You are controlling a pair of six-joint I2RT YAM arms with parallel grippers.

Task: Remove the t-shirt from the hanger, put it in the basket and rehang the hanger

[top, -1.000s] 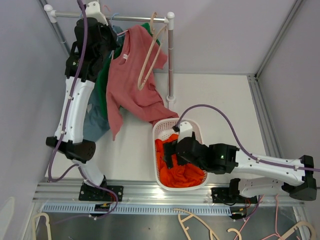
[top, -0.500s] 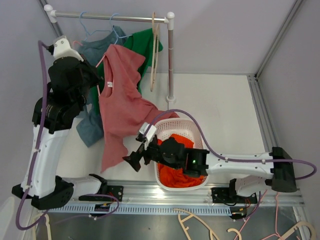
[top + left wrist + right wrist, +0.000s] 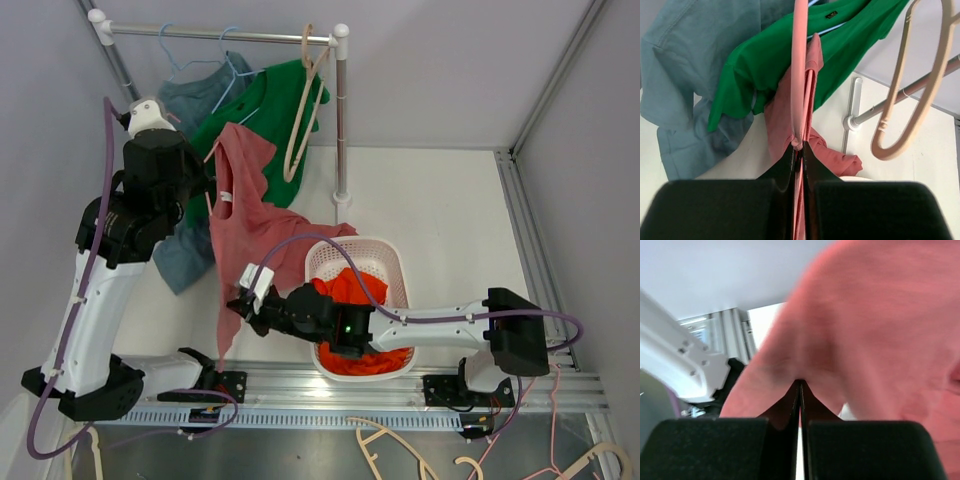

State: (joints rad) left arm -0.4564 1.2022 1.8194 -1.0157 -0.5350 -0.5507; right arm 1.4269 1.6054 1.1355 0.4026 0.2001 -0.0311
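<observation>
The pink-red t-shirt (image 3: 250, 215) hangs on a pink hanger (image 3: 799, 75), held off to the left below the rack's rail (image 3: 230, 36). My left gripper (image 3: 207, 185) is shut on the hanger's thin bar, with the shirt's fabric (image 3: 785, 115) draped just past its fingertips (image 3: 798, 147). Low at the shirt's bottom corner, my right gripper (image 3: 237, 305) is shut beside the cloth. The right wrist view is filled with pink cloth (image 3: 880, 330), hanging just beyond the closed tips of the right gripper (image 3: 800, 382). The shirt hangs loose from the hanger.
A green shirt (image 3: 270, 100) and a blue shirt (image 3: 200, 95) hang on the rail, beside a bare beige hanger (image 3: 305, 110). A white basket (image 3: 385, 255) holding orange cloth (image 3: 345, 290) stands by the rack's post. Spare hangers (image 3: 400, 450) lie past the near edge.
My right gripper left the basket, swung left to the shirt's lower corner and shut beside the cloth. The left arm drew the hanger and shirt down and away from the rail.
</observation>
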